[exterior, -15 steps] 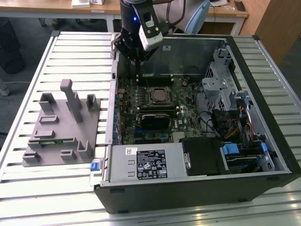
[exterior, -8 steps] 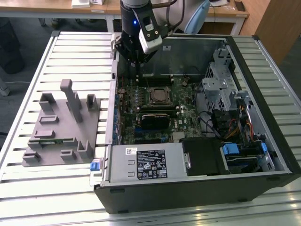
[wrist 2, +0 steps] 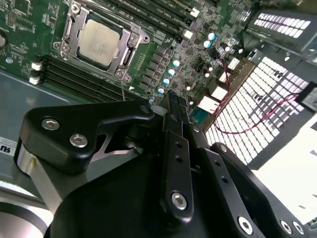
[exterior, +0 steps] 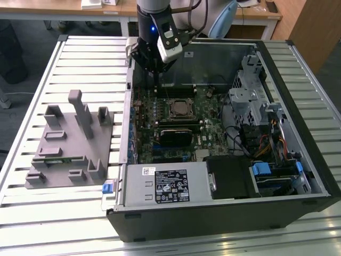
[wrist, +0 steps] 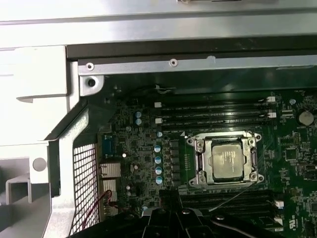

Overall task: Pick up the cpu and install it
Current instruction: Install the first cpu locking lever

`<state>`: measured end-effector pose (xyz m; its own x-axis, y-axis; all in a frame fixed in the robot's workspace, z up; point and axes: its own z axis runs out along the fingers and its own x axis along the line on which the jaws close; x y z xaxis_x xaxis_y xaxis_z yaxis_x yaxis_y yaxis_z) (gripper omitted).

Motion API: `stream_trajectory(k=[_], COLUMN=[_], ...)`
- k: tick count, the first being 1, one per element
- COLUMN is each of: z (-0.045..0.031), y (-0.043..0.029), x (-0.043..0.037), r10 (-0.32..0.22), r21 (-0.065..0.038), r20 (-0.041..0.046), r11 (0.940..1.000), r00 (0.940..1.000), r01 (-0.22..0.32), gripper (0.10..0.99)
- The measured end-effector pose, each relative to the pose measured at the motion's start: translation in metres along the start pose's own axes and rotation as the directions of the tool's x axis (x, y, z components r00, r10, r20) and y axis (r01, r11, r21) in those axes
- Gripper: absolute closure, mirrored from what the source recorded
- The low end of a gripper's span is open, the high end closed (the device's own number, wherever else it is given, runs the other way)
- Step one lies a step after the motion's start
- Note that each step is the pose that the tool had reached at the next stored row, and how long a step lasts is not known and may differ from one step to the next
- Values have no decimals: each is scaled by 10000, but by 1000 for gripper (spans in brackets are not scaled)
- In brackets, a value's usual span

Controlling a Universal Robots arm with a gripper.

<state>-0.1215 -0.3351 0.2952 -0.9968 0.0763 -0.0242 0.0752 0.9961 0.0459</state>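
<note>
- Your hand [exterior: 154,80] hangs inside the open case [exterior: 314,165], above the far side of the board [exterior: 181,125], at about 11 o'clock from the socket in the exterior view.
- Its fingers [wrist 2: 173,116] are pressed together with no gap and nothing between them, as the second wrist view shows; the black links spread out behind them.
- The cpu [exterior: 177,109] sits in its socket [wrist 2: 99,43] on the board, its pale silver top facing up; you see it in the exterior view and in both wrist views [wrist 2: 98,42] [wrist: 227,159].
- A metal frame [wrist: 227,136] surrounds the cpu on all sides, and a thin wire lever [wrist: 235,198] lies beside the socket.
- The hand is apart from the cpu, not touching it; in the exterior view the fingertips hang near the board at the socket's 11 o'clock.
- Long dark memory slots [wrist: 213,113] run along two sides of the socket.
- A row of small blue-topped capacitors [wrist: 158,163] stands between the socket and the perforated rear wall [wrist: 85,183].
- In the exterior view a silver box with a white label [exterior: 165,184] lies at 6 o'clock from the cpu, with a black ribbed block [exterior: 176,136] between them.
- A grey fixture [exterior: 69,141] rests on the slatted table [exterior: 32,224], at 9 o'clock from the case, well apart from the hand.
</note>
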Motion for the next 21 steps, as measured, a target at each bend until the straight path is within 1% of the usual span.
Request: stream_trajectory(k=[5,12,17,21], z=[86,175,222,252], y=[27,132,167,208], x=[4,13,9,7], r10=[37,41,41,41], r21=[2,0,1,1], r20=[1,3,2,2], r11=[10000,10000,10000,10000], r00=[10000,10000,10000,10000], r01=[-37,-41,-41,-41], gripper=[980,980,980,980])
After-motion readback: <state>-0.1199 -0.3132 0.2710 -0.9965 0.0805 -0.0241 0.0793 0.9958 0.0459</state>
